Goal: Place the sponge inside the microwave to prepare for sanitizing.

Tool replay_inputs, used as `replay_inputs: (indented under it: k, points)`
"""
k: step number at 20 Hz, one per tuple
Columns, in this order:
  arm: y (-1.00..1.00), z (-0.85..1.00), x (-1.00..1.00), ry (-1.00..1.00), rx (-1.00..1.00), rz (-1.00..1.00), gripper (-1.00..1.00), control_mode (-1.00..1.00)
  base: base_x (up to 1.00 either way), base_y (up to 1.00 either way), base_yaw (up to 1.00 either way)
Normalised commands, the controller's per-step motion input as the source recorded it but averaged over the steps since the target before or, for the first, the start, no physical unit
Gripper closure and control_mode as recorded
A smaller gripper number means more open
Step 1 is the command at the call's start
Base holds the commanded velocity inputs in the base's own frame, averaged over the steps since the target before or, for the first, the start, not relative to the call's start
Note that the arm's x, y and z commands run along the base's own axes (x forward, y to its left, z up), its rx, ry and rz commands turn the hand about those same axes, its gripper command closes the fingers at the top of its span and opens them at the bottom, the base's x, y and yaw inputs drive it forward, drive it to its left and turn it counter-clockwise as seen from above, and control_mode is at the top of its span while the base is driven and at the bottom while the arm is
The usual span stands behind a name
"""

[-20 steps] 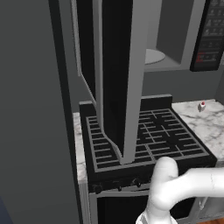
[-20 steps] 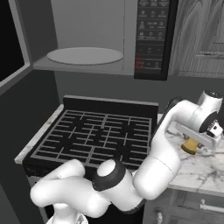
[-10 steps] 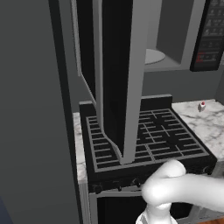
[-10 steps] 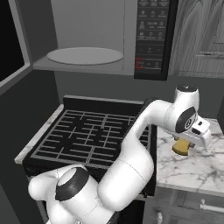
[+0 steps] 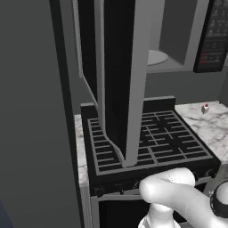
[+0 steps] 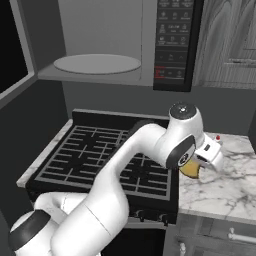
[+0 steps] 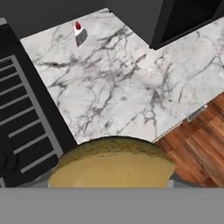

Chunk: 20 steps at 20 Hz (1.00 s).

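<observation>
Gripper (image 6: 202, 161): mine, clamped on the sponge (image 6: 190, 169), lifted above the marble counter (image 6: 230, 182) beside the stove (image 6: 105, 157).
Sponge: carried clear for travel.
Microwave (image 6: 100, 55): door open, turntable (image 6: 97, 63) bare, ready to receive it.

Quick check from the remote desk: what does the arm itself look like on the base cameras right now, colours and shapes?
The arm is glossy white, built of thick rounded tube-like links. Its joints carry dark caps: a dark grey disc tops the wrist joint, and a black ring marks the elbow joint. The white boxy hand ends the arm. No cables are visible, but a logo shows on the wrist.
</observation>
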Motion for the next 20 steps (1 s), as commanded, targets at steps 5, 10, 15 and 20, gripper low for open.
replay_inputs:
  k: [5,10,15,20]
  points:
    - [0.62,0.15,0.00,-0.09,-0.03,0.25,1.00,-1.00,0.00,0.00,0.00]
    - [0.57,0.13,0.00,-0.16,-0.09,0.32,1.00,-1.00,0.00,0.00,0.00]
    - [0.55,0.21,0.00,-0.12,-0.11,0.41,1.00,-1.00,0.00,0.00,0.00]
    - [0.78,0.49,-0.10,-0.01,-0.19,0.33,1.00,-1.00,0.00,0.00,0.00]
